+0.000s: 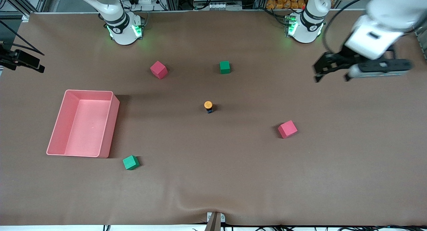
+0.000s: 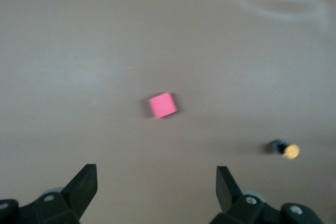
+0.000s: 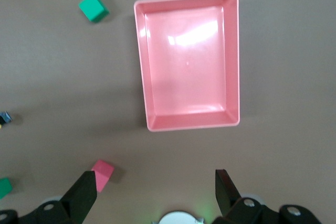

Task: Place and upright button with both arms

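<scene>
The left gripper hangs in the air at the upper right of the front view, over bare table near the left arm's base, its two black fingers spread wide apart with nothing between them. The right gripper shows at the left edge of the front view, fingers likewise wide apart and empty, looking down on the pink tray; the right arm waits, its base and lower links showing at the upper left of the front view. The button stands near the centre of the front view, orange cap up on its short black body with a bit of blue at the foot, alone on the brown table and touching nothing. In the left wrist view the button appears at the lower right of the frame, well clear of the fingers. Around it in the front view: a green cube above it, a pink cube toward the upper left, another pink cube to the lower right, and a second green cube at the lower left, just beside the near corner of the pink tray. The tray lies empty at the left of the frame, toward the right arm's end of the table.
</scene>
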You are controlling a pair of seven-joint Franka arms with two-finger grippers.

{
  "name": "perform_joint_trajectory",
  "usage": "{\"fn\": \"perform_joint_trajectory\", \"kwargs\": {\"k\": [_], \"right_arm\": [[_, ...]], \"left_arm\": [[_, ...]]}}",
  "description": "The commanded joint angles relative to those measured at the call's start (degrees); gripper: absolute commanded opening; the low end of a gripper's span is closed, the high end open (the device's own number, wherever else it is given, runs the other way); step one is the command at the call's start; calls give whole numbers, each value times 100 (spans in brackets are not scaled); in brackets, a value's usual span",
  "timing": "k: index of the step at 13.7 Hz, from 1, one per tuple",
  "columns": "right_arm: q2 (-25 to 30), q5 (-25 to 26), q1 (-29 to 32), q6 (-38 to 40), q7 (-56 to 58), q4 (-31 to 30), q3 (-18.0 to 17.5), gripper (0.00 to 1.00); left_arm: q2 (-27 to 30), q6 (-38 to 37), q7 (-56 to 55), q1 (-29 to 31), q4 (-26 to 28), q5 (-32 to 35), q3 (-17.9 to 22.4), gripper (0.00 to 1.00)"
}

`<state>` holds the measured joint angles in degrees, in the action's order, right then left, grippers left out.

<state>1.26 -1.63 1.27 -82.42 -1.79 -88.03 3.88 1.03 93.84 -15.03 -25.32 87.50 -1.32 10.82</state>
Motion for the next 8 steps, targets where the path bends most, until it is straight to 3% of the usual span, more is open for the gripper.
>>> {"fn": "perform_joint_trajectory", "kwargs": {"k": [1,4,8], "right_arm": [[49,-30,-57,-90,-93,32,-1,100],[49,-30,-57,-20,-93,14,-1,100],[58,-30,-40,34,-6,-4,-1,100]], "left_arm": [[55,-524,1147,596,-251,-106,-71,100],[169,-664,1468,704,-251,-62,-106,100],[433,-982,1591,897,232,96,-176,100]]}}
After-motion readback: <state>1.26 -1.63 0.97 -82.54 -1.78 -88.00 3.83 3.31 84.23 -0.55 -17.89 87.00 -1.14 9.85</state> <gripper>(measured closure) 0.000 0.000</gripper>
